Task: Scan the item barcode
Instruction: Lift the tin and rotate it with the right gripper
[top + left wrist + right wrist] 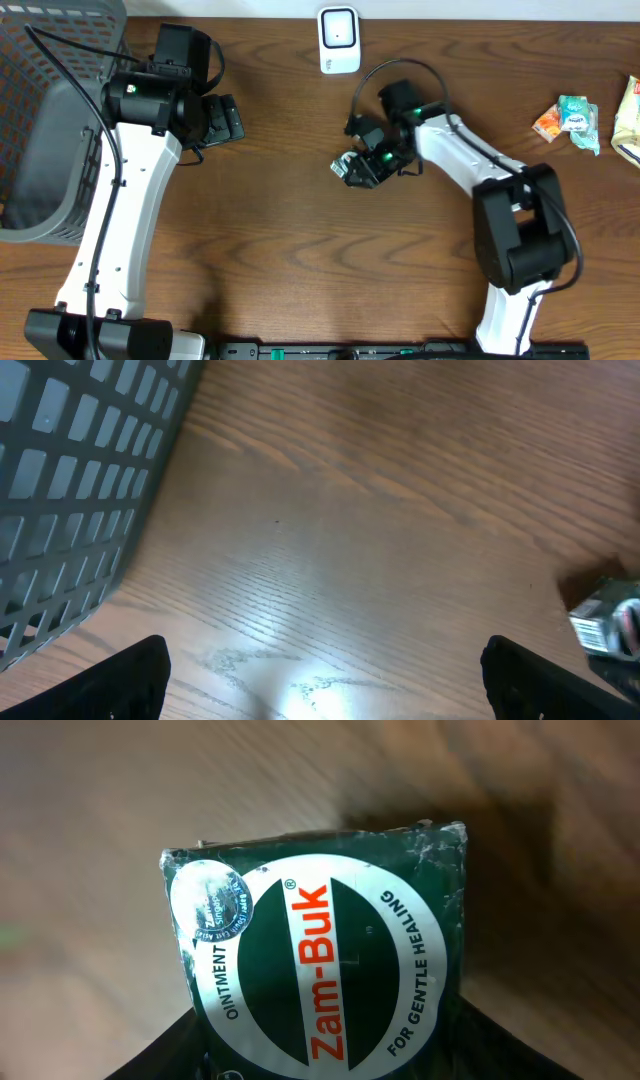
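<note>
The item is a dark green Zam-Buk ointment box (320, 970) with a white ring label; no barcode shows on the face in view. It sits between the fingers of my right gripper (325, 1045), which press against both of its sides. From overhead, the box (353, 168) and right gripper (368, 160) are at mid-table, below the white barcode scanner (339, 40) at the far edge. My left gripper (225, 118) is open over bare wood near the basket, its fingers (130, 680) wide apart. The box (605, 620) shows at the right edge of the left wrist view.
A grey slatted basket (40, 120) fills the far left corner, its wall (70, 490) close to my left gripper. Snack packets (572, 118) and a yellow bag (630, 120) lie at the right edge.
</note>
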`<act>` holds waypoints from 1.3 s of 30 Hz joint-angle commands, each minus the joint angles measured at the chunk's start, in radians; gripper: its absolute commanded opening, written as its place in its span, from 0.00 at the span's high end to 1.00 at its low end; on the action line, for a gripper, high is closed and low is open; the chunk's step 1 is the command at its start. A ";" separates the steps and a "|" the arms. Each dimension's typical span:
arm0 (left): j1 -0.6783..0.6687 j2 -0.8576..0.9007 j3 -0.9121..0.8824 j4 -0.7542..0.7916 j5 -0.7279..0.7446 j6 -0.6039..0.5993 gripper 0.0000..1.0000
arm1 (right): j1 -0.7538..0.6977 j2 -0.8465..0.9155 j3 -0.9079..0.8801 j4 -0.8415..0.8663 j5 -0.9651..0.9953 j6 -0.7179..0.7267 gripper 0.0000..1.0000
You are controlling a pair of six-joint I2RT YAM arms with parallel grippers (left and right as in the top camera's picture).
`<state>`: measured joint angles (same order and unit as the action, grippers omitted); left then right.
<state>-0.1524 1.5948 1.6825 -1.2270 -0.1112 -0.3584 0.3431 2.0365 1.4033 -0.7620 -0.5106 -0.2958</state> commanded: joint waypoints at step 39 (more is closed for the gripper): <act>0.003 -0.007 0.009 -0.003 -0.013 0.010 0.02 | -0.276 -0.100 -0.003 0.153 -1.013 0.145 0.47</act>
<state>-0.1524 1.5948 1.6825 -1.2270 -0.1112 -0.3584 0.0620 1.9602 1.4029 -0.6094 -1.4822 -0.1574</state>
